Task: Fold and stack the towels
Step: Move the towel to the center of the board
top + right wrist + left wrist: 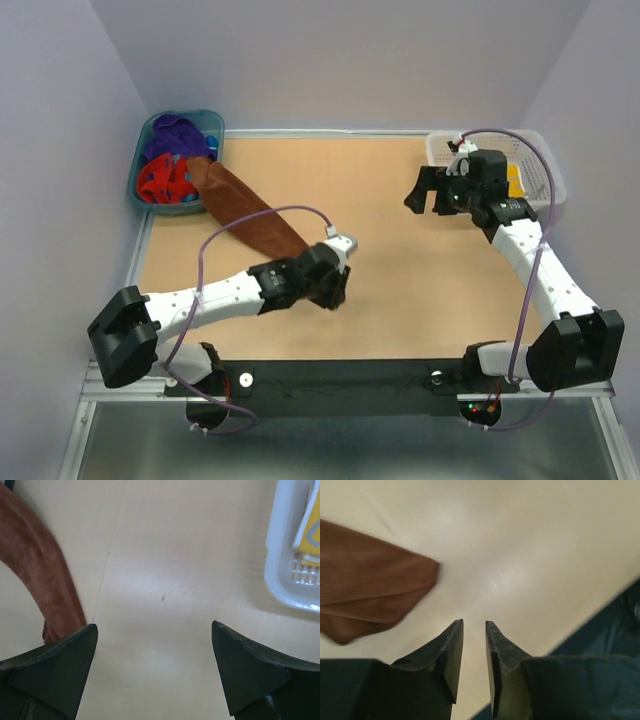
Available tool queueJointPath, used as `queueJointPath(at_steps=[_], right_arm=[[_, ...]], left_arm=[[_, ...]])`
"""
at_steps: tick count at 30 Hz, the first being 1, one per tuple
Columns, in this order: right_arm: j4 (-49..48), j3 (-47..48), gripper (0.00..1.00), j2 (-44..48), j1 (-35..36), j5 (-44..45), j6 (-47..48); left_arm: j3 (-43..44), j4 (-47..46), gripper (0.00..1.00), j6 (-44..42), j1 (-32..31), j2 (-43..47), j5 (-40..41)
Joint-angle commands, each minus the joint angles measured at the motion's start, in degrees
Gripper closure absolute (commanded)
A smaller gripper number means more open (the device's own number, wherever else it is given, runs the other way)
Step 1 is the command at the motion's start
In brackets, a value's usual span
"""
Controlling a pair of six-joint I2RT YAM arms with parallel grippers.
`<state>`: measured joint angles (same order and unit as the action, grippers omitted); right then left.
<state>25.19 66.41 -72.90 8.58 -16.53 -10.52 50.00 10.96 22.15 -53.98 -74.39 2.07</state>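
A plain brown towel (245,210) stretches from the teal tub across the table's left half; its near end lies by my left gripper (335,290). In the left wrist view the towel's end (370,590) lies on the table left of my gripper (474,625), whose jaws stand a narrow gap apart with nothing between them. My right gripper (425,195) hovers wide open and empty over the table's right side (155,625); the brown towel (40,580) shows at its left. Red (165,180) and purple (175,135) towels lie in the tub. A yellow patterned towel (513,180) lies in the basket (310,525).
The teal tub (215,125) stands at the back left corner. The white mesh basket (540,150) stands at the back right, just behind my right gripper, and shows in the right wrist view (285,555). The dark front rail (340,375) runs along the table's near edge.
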Motion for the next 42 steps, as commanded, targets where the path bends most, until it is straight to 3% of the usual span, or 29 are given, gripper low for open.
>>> queueJointPath(at_steps=[1,3,6,8,9,11,21,28,31,33,34,36,42], right_arm=[[0.39,-2.25,0.00,-1.10,1.44,-2.54,0.50],[0.74,-3.13,0.00,-2.58,2.58,-2.01,0.59],[0.91,-2.61,0.00,-5.04,5.38,-1.40,1.12],[1.09,-1.73,0.01,-6.63,7.93,0.01,1.99],[1.18,-1.29,0.00,-7.59,10.99,0.62,2.52],[1.00,-0.15,0.01,-11.28,13.91,1.33,3.40],[-0.93,11.36,0.10,-33.16,32.71,5.46,3.67],[-0.93,16.82,0.21,-41.87,39.14,8.53,3.84],[-0.67,15.68,0.34,-42.85,40.81,10.38,4.11],[-0.58,13.32,0.56,-42.59,41.17,11.60,3.24],[-0.49,11.22,0.81,-41.54,41.17,12.31,2.79],[-0.23,8.40,0.99,-40.13,41.17,15.03,2.00],[7.75,-2.68,1.00,-29.85,41.08,24.35,-7.65]], left_arm=[[0.09,-9.29,0.60,3.43,-9.74,3.11,-5.06],[4.46,-9.20,0.60,-0.07,-15.18,0.31,-6.97],[9.75,-8.77,0.61,-0.97,-18.44,-3.56,-7.17],[10.73,-6.58,0.60,1.13,-18.10,-3.66,-0.34],[11.17,-5.44,0.52,1.92,-16.96,-3.31,2.39],[10.83,-1.48,0.46,4.65,-13.89,-1.64,7.77],[-4.37,3.80,0.14,8.79,18.36,18.13,14.28],[-8.51,2.58,0.11,2.55,38.23,18.76,10.86],[-9.48,1.17,0.11,-0.26,42.89,16.91,9.98],[-10.18,-0.50,0.11,-1.40,44.30,15.69,9.89],[-10.36,-1.20,0.11,-1.32,44.48,15.16,10.06],[-10.53,-1.73,0.11,-1.23,45.10,13.84,9.45],[-10.36,-1.56,0.11,-1.50,47.12,13.13,9.71]])
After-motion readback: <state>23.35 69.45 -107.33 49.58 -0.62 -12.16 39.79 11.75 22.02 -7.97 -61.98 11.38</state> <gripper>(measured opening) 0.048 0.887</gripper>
